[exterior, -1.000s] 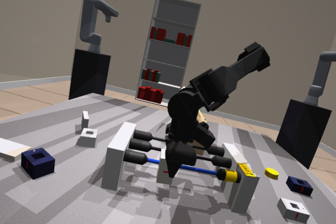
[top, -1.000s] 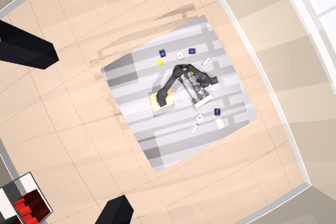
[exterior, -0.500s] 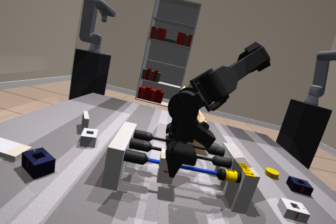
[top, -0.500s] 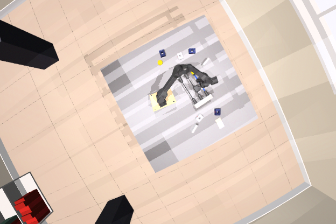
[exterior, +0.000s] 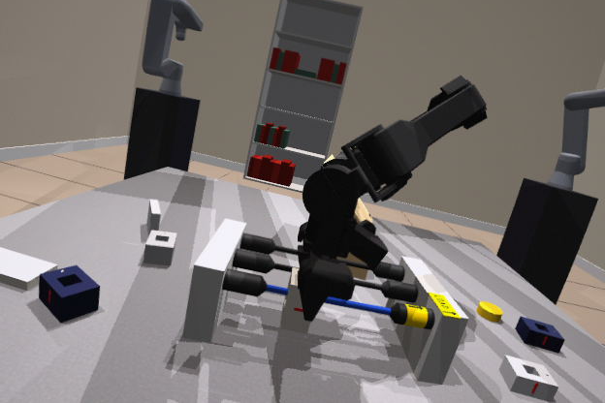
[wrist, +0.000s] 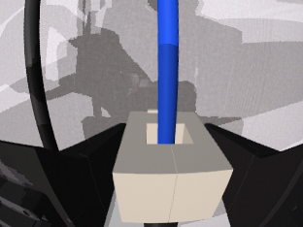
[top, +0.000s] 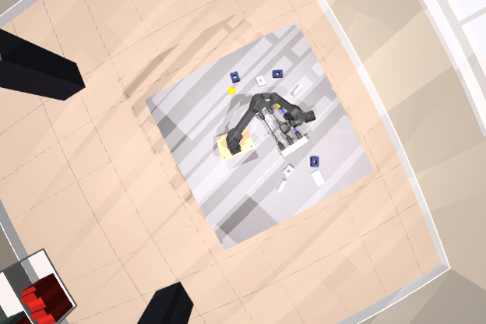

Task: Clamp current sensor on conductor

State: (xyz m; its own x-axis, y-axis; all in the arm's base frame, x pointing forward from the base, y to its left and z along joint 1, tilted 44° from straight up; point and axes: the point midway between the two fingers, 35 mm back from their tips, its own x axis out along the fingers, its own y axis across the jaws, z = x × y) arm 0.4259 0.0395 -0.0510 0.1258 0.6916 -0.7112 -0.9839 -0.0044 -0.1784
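The beige split-core sensor (exterior: pixel 291 318) (wrist: pixel 146 194) sits round the blue conductor (exterior: pixel 361 304) (wrist: pixel 168 73), which passes through its square window. Its two halves meet along a thin seam in the wrist view; whether the latch has caught cannot be told. A red mark shows on its side in the exterior view, but its pointing direction is unclear. The yellow LOAD label (exterior: pixel 443 304) is on the right end block, beside the conductor's yellow-banded end. My gripper (exterior: pixel 306 309) (wrist: pixel 165 130) is shut on the sensor, one finger on each side. The near finger partly hides the sensor in the exterior view.
Two black conductors run beside the blue one, between the white left end block (exterior: pixel 207 291) and the right one (exterior: pixel 434 345). Navy sensors (exterior: pixel 68 294) (top: pixel 277 73), white sensors (exterior: pixel 160 248) (top: pixel 260 80), a yellow disc (top: pixel 231 90) (exterior: pixel 490 311) and white blocks lie around the rack.
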